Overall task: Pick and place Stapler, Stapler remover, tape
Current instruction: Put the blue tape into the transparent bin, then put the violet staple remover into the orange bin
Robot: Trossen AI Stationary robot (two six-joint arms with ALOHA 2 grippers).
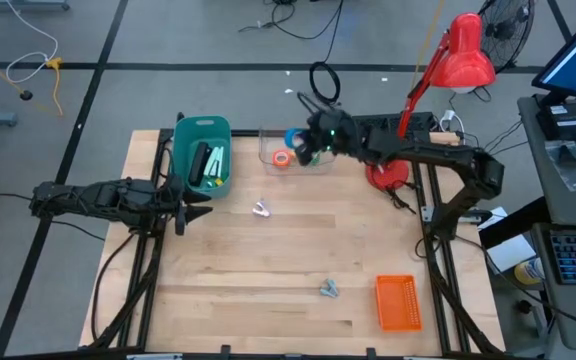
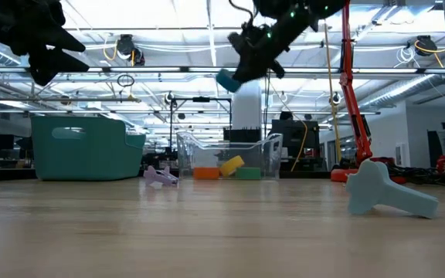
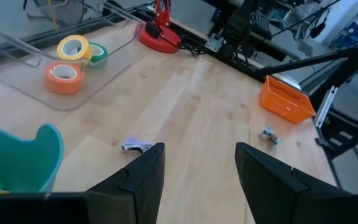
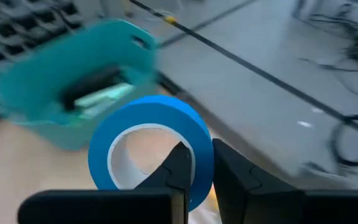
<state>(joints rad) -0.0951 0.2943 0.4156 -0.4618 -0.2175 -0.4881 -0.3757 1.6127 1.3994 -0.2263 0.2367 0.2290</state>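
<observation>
Blue tape roll [image 4: 149,149] is what your right gripper [image 4: 196,169] has: fingers nipped on the roll's wall, one inside the open centre, one outside. In the low view it hangs in the air under the right gripper [image 2: 242,69], above the clear tray [image 2: 263,158]. From above you only catch a sliver of blue [image 1: 294,139] beside the gripper [image 1: 311,143]; the arm covers the rest.

Below that gripper, in the tray: orange roll [image 3: 63,78] lying flat, yellow roll [image 3: 73,48] tilted against the green roll [image 3: 98,55]. Green is partly hidden behind yellow. Top-down you only get orange [image 1: 281,159] in full; the others are mostly lost under the arm.

Out past the tray on your left arm's side, the teal bin [image 1: 203,156] holds a dark item and pale green pieces; you can't make out what they are. The right wrist view of it is smeared.

Left gripper [image 1: 194,205] idles next to the bin, fingers [image 3: 143,177] spread, nothing between them.

Beyond, on bare wood: a small pale lilac piece [image 1: 260,209] near centre, a small grey-blue piece [image 1: 329,289] near the front edge, an orange basket [image 1: 398,302] next to it. Both small pieces are too tiny to identify. Red lamp [image 1: 460,55] stands behind the right arm.
</observation>
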